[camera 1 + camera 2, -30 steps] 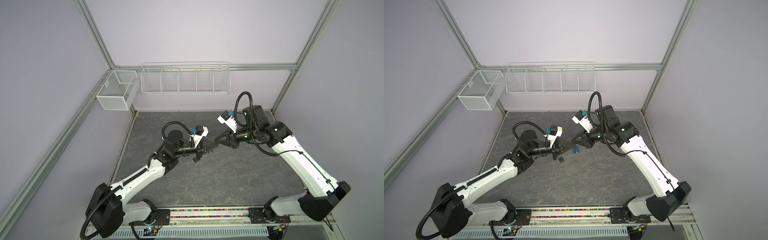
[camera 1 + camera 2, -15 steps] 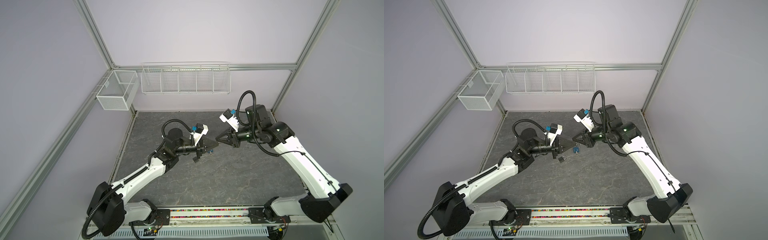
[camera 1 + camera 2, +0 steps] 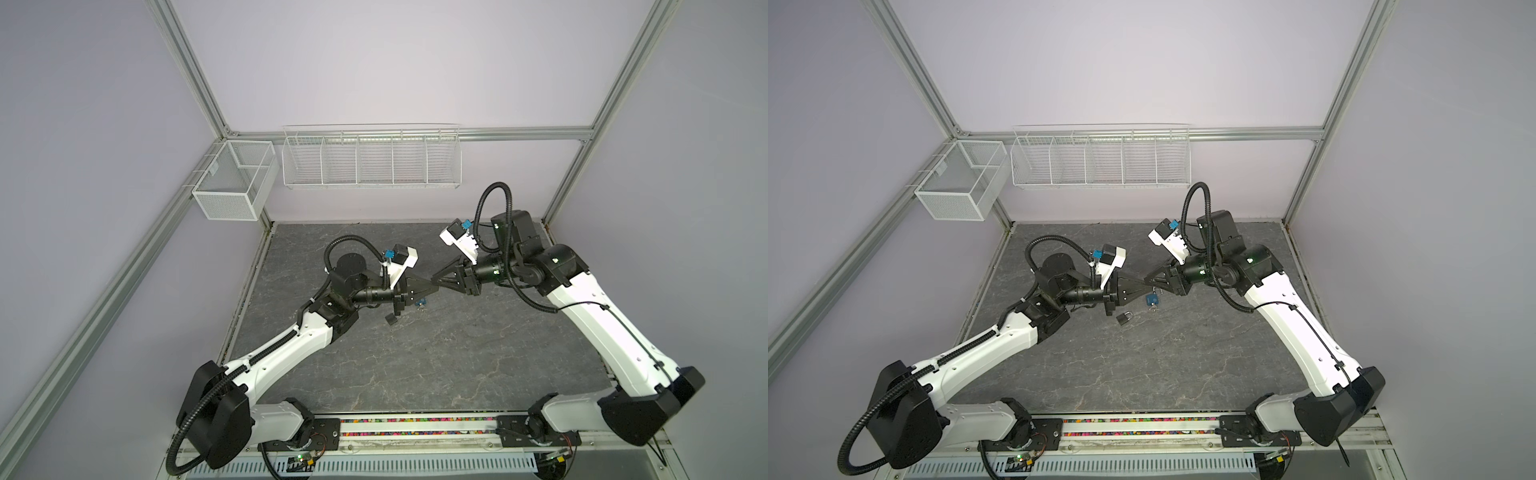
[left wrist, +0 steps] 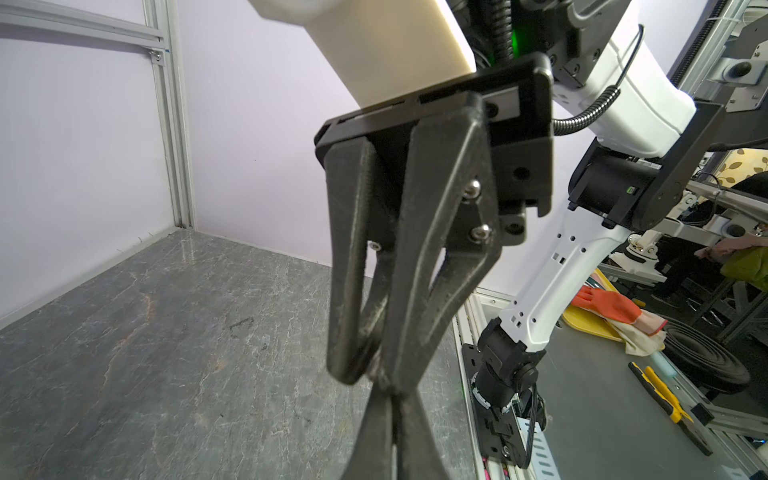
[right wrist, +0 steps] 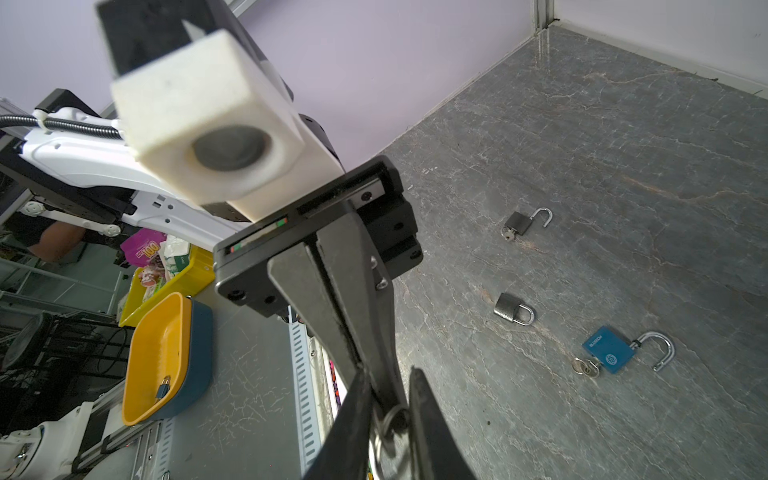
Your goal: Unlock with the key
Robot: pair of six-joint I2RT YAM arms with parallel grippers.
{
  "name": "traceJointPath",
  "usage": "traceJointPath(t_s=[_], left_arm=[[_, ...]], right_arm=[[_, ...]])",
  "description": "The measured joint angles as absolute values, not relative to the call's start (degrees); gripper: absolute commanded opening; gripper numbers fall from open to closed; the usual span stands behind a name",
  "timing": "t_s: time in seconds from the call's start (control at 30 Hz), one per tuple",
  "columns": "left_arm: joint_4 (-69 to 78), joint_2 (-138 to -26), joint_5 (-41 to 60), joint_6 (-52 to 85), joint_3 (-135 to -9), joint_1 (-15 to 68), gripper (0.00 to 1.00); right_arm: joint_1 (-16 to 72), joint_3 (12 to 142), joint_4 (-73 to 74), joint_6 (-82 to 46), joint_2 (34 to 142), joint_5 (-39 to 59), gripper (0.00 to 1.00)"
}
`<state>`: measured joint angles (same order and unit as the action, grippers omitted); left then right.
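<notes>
Since a second ago the two claws have hardly moved, and their tips still meet in the air over the middle of the desk (image 5: 623, 145), while the right claw's jaws have eased a little wider. At that meeting point hangs the key ring (image 5: 390, 422), seen in the right wrist view dangling in the narrow gap between the right claw's fingers (image 5: 428, 415). The key blade itself is hidden, so I cannot tell whether those fingers still touch it. Into the same gap reaches the left claw, its jaws pressed fully together, and whether it pinches the blade or nothing at all is hidden too. This reads as a handover in mid-air, probably made so that the key ends in a grip that leaves its blade free for a keyhole. On the desk below lie three locks. A silver padlock (image 5: 513, 311), with its shackle shut and no key in it, is likely the one left to open. It sits between a dark padlock (image 5: 518, 224) and a blue padlock (image 5: 610, 350), each with its shackle swung open and a key in its base
</notes>
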<state>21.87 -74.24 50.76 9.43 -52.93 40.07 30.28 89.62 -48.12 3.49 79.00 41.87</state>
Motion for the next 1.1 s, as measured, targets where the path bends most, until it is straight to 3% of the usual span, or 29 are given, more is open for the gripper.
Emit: traceJointPath(t_s=[0.2,0.73,0.97,1.1], left_arm=[[20.88,-74.48,50.81,10.72,-53.49,39.68,0.00],[20.71,-75.33,50.74,12.49,-55.24,38.83,0.00],[22.04,-75.11,50.43,13.58,-55.68,38.06,0.43],[22.39,-73.69,47.51,14.98,-55.40,37.21,0.57]], right_arm=[[29.69,89.23,-47.20,3.97,78.96,41.93,0.07],[28.62,85.97,-40.75,-0.16,76.79,41.80,0.07],[26.61,83.74,-37.69,-4.89,76.38,40.97,0.07],[25.39,82.13,-35.27,-9.15,76.38,39.16,0.07]])
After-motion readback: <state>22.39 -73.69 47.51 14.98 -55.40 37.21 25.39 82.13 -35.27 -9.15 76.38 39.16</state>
